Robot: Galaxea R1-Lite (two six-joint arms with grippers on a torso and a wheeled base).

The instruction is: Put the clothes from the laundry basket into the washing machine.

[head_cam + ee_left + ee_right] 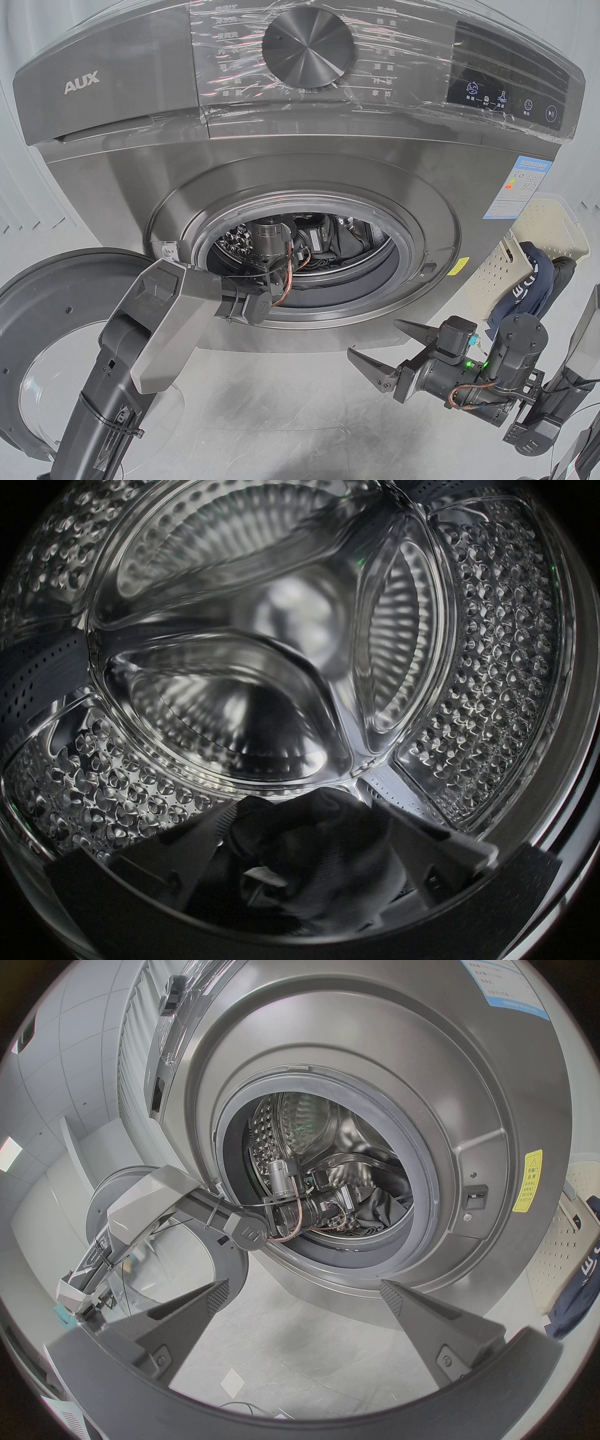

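Steel-grey, the washing machine (119, 181) filled most of the head view, and its round door (50, 300) stood open at the lower left of the frame. The left arm (169, 312) sloped up from the lower left, bent at the elbow and lay roughly level through the porthole, with its wrist inside the drum (500, 636). The left pincer (306, 808) faced the drum's back wall with its jaws spread wide. A dark garment (325, 861) lay bunched on the drum floor between the two fingers (175, 855); whether the cloth touched them could not be told.

The right arm (519, 350) sat at the lower right of the frame, low before the machine's front, its forearm near level and aimed toward the left. The right pincer (374, 337) stood wide open, holding nothing, above the grey floor (281, 406). Beside the machine, at the frame's right edge, a cream perforated laundry basket (553, 228) sat tilted, with a navy garment (531, 281) draped over its rim.
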